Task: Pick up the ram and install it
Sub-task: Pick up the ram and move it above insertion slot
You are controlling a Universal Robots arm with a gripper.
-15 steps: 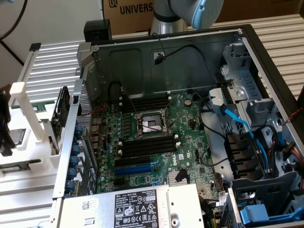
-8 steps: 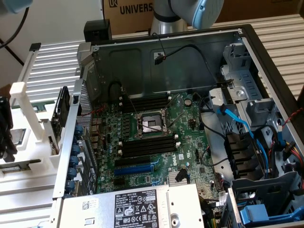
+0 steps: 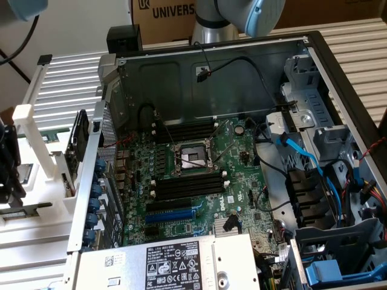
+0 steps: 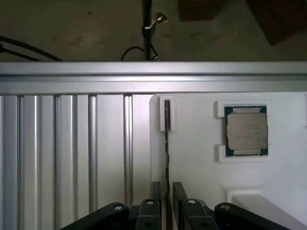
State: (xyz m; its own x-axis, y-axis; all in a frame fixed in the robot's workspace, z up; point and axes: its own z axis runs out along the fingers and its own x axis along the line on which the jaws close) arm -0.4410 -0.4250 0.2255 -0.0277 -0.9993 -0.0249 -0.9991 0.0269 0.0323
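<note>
The thin dark ram board, stood on edge in a white plastic holder, is straddled by the black gripper, jaws released. It is judged light, stiff and fragile, and best gripped by its flat faces.

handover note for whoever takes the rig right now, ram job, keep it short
The gripper is open, its fingers either side of the ram, not closed on it.
The ram stands on edge in the white holder, near the processor chip.
Done: gripper lined up on the ram.
Left: ram not gripped or lifted; the memory slots on the motherboard look empty.
</note>
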